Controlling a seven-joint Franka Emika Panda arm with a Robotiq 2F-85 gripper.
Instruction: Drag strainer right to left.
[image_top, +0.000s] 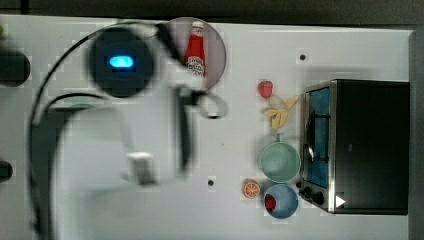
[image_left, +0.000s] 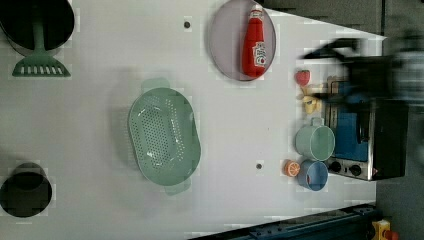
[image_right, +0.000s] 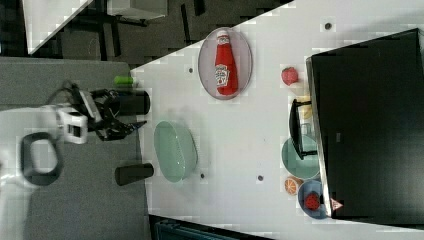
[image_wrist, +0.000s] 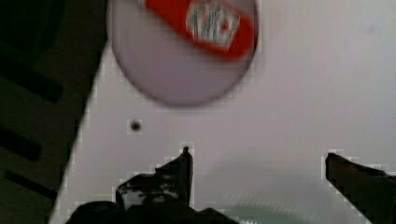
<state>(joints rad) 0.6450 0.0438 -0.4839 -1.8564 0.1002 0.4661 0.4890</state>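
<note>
White tabletop (image_left: 100, 210) carries everything here. Largest on it is a black and silver toaster oven (image_left: 370, 140) with a blue-tinted door, at the left view's right edge. The robot arm (image_right: 30, 150) comes next, white and blurred at the right view's left, reaching toward the table edge.

The strainer (image_left: 164, 134) is a pale mint-green oval basket with a dotted floor, lying upright near the middle of the table in the left view, well apart from the oven. In the right view it sits close to the table's left edge, with the gripper (image_right: 131, 125) near it and not touching it. The wrist view shows the 2 dark fingers (image_wrist: 180, 172) spread wide apart with nothing between them.

A grey oval plate (image_left: 225, 45) holds a red ketchup bottle (image_left: 254, 45) lying flat. Beside the oven sit a mint-green cup (image_left: 315, 142), a blue bowl (image_left: 313, 176), a strawberry (image_left: 302, 77) and an orange slice (image_left: 291, 168).
</note>
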